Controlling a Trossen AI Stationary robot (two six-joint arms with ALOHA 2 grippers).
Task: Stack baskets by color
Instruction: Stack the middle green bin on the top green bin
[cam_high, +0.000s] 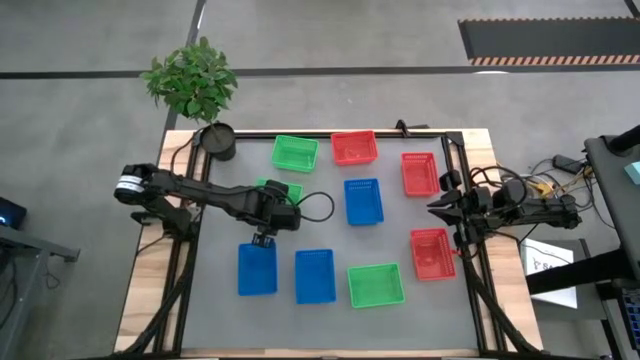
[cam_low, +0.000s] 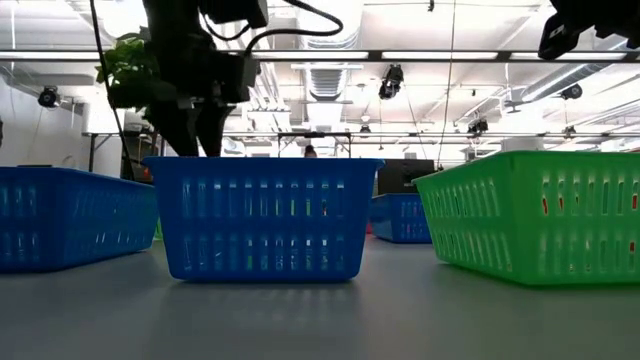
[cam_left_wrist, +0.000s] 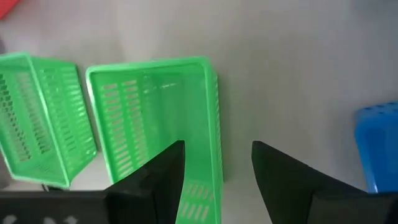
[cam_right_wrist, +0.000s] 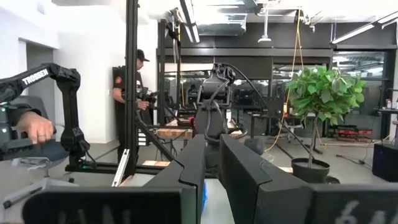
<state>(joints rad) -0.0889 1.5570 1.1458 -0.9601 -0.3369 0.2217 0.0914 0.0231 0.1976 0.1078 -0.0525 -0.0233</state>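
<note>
My left gripper (cam_left_wrist: 217, 177) is open and points down over a green basket (cam_high: 281, 187) at the table's middle left. One finger stands over the basket's inside, the other outside its near long wall (cam_left_wrist: 215, 124). I cannot tell whether they touch it. A second green basket (cam_high: 295, 152) stands beyond it and a third (cam_high: 375, 285) near the front. Red baskets (cam_high: 354, 147) (cam_high: 420, 173) (cam_high: 432, 253) and blue baskets (cam_high: 363, 200) (cam_high: 257, 268) (cam_high: 315, 275) stand singly on the mat. My right gripper (cam_high: 443, 205) waits shut at the right edge, raised and holding nothing.
A potted plant in a round black pot (cam_high: 216, 140) stands at the far left corner. Black frame rails (cam_high: 470, 260) run along the table's sides. There is bare mat (cam_high: 320, 230) between the baskets. A person (cam_right_wrist: 134, 93) stands beyond the table.
</note>
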